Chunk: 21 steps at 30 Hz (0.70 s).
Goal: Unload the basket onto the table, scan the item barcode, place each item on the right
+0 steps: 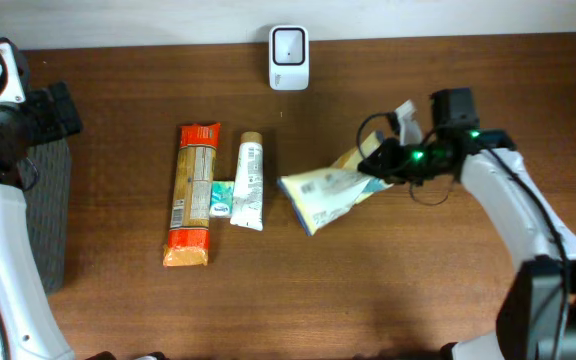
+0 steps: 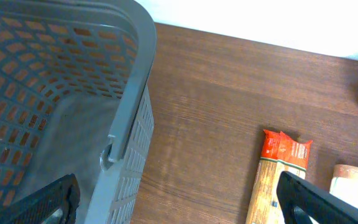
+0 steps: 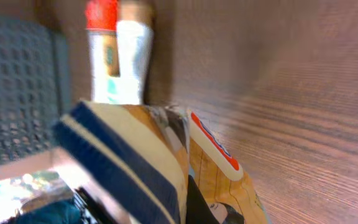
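Note:
The item is a cream and yellow bag with dark blue stripes (image 1: pixel 326 195), printed side up, held slanted above the table, right of its middle. My right gripper (image 1: pixel 383 160) is shut on its right end. The right wrist view shows the bag (image 3: pixel 135 155) in its lower middle, with one dark finger (image 3: pixel 196 202) pressed against it. A white barcode scanner (image 1: pixel 289 45) stands at the back edge, beyond and left of the bag. My left gripper (image 2: pixel 179 208) is open above the table beside the basket, nothing between its fingers.
A grey perforated basket (image 1: pixel 50 215) sits at the far left, its rim (image 2: pixel 135 81) close under the left wrist. An orange pasta packet (image 1: pixel 190 195), a small teal box (image 1: pixel 221 198) and a white tube (image 1: pixel 249 180) lie side by side left of the bag.

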Tool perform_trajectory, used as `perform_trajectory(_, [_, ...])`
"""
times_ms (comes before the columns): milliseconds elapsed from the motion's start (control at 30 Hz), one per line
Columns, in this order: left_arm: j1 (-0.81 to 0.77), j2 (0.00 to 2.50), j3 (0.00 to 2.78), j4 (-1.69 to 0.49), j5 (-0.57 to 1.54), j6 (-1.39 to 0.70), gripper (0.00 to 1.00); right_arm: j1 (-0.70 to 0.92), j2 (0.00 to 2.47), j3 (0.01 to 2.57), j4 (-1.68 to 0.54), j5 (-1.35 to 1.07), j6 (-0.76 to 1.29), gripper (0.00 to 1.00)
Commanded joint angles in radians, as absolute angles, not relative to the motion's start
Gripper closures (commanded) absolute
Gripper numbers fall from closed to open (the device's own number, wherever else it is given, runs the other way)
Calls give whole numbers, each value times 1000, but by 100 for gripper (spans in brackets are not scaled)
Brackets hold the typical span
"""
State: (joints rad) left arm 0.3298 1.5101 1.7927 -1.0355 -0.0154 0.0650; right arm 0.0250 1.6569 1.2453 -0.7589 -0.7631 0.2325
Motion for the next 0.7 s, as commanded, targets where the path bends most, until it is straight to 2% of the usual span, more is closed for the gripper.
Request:
perform_trajectory(0, [332,1505,1804,-1034,-22,84,1,-17,1535,1336,-772,-868,237,96])
perform_trajectory(233, [332,1505,1804,-1035,-22,84,1,-20,1412,1369,-748,-879,290,96])
perform_trajectory(533, [332,1505,1804,-1034,-22,84,1,-20,1402,1369,-736,-856,358,96])
perform_trajectory(667, [332,1505,1804,-1034,-22,84,1,-20,1402,1369,-737,-811,455,96])
